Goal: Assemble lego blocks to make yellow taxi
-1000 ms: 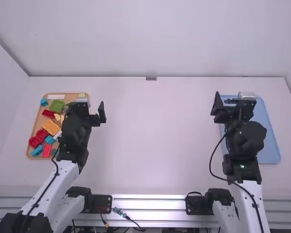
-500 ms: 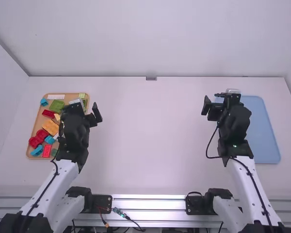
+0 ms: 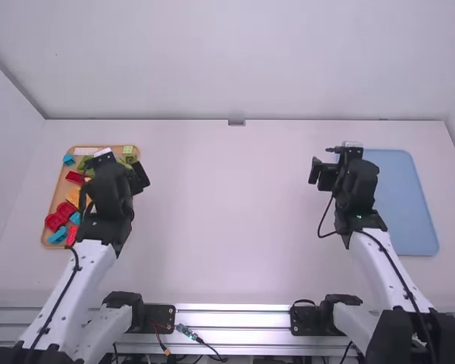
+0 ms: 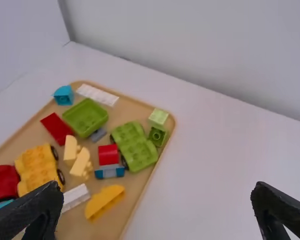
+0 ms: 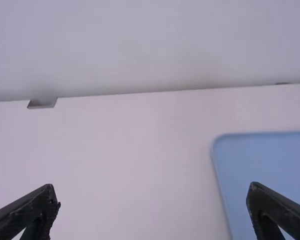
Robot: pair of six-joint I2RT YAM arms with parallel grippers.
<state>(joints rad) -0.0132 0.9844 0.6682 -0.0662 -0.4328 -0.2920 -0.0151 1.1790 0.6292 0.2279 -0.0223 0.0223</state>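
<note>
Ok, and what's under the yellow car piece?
The yellow car piece sits on the tan tray, with two black wheels showing along one side. Whatever lies right beneath its body is covered, so I can't tell.

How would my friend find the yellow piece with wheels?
Look for the tan tray on the white table. In it, beside a red piece, sits a bumpy yellow car bottom. Black wheels set it apart from the other yellow pieces.

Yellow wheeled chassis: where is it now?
Left wrist view: the yellow wheeled chassis lies on the tan tray at the left of the table, between the red piece and the pale yellow blocks.
</note>
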